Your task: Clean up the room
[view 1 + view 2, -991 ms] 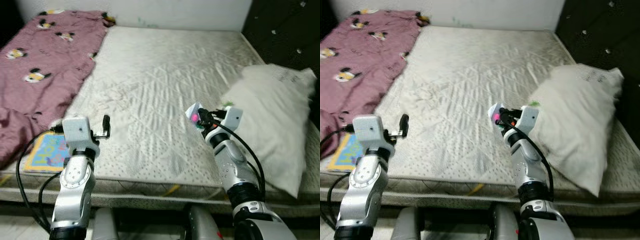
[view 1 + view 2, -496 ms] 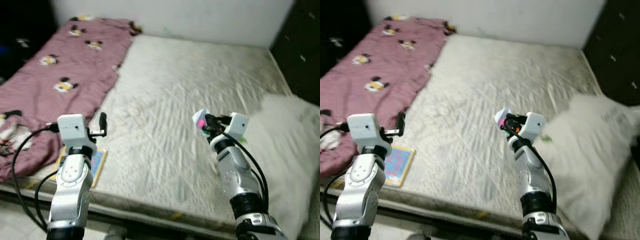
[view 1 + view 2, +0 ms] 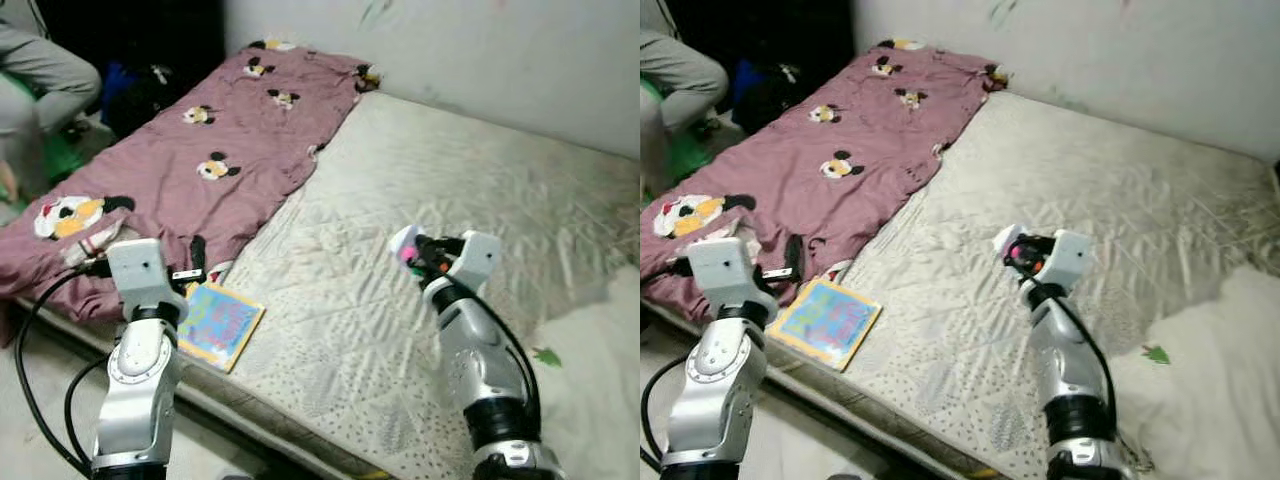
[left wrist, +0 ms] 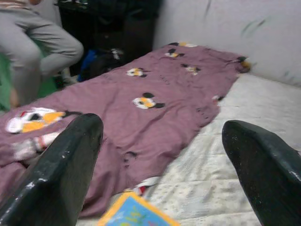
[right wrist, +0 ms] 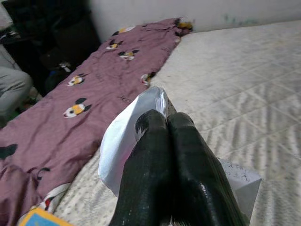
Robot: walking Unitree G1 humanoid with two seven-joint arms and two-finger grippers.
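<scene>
My right gripper (image 3: 413, 250) is raised over the middle of the pale quilted mattress (image 3: 500, 190), shut on a small white wrapper (image 5: 126, 139) with a pink spot (image 3: 404, 250). My left gripper (image 3: 197, 262) is held up at the mattress's near left edge, its fingers (image 4: 66, 169) wide open and empty. A colourful picture book (image 3: 222, 323) lies flat on the mattress edge just beside the left arm. A maroon blanket (image 3: 210, 165) with cartoon mouse prints covers the left side of the bed, bunched at its near end.
A white pillow (image 3: 600, 390) with a small green leaf mark lies at the right near corner. A person in grey trousers (image 3: 45, 75) sits at the far left beside something green. A white wall (image 3: 480, 50) runs behind the bed. Bare floor lies below the bed edge.
The camera has swung left: a seated person has come into view and the pillow has slid to the right edge. Both grippers have risen and moved sideways, the right keeping its grip.
</scene>
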